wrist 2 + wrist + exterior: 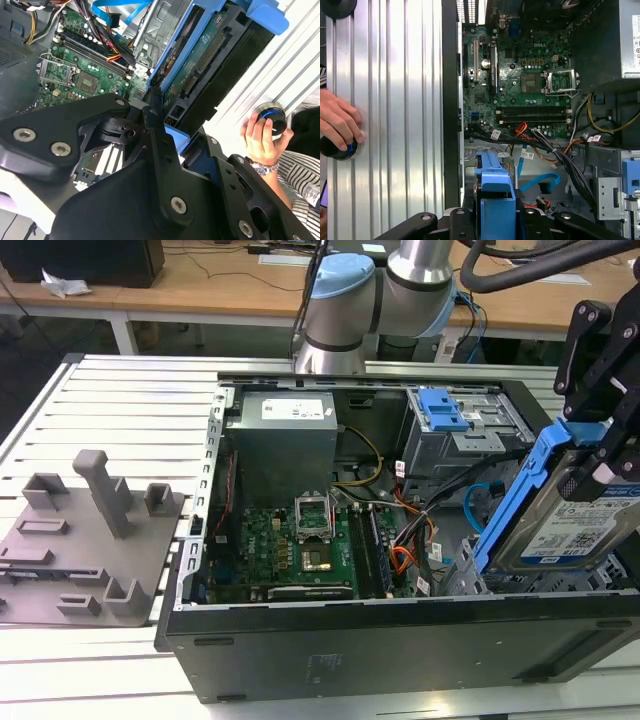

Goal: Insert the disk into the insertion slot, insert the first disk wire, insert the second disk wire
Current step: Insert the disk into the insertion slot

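exterior view: the gripper pinches 1 disk in a blue carrier, long axis steeply tilted. the lower end points down toward 1 insertion slot, just below. 1 looped second disk wire lies beside it, and 1 first disk wire lies near.
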`<state>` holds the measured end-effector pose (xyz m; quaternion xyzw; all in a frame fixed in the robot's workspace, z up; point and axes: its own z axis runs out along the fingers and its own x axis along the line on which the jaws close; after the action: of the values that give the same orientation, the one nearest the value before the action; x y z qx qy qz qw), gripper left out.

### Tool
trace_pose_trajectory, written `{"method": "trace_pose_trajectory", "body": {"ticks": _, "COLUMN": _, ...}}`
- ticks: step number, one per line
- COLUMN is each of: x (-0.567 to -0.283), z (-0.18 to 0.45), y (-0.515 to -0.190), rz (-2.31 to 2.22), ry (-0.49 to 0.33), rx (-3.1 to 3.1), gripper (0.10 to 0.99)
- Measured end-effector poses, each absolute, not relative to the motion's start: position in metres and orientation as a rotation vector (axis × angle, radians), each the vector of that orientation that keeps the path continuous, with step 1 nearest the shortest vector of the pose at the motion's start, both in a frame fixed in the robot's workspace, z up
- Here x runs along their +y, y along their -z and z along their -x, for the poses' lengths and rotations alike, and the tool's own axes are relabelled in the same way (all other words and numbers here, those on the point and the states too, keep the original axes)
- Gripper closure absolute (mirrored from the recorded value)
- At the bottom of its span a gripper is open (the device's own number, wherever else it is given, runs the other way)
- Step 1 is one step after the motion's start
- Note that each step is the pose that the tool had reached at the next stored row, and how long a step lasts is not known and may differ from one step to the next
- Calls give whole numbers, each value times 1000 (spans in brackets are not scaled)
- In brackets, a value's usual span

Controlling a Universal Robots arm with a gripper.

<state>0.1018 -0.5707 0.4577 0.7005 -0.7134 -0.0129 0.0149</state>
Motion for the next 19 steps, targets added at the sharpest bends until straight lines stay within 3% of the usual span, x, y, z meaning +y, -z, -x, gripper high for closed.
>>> {"method": "trace_pose_trajectory", "body": {"ticks": 19, "x": -546, "z": -114, "y": -449, "rz": -2181, "ry": 40, "rx": -2219, "gripper": 722}}
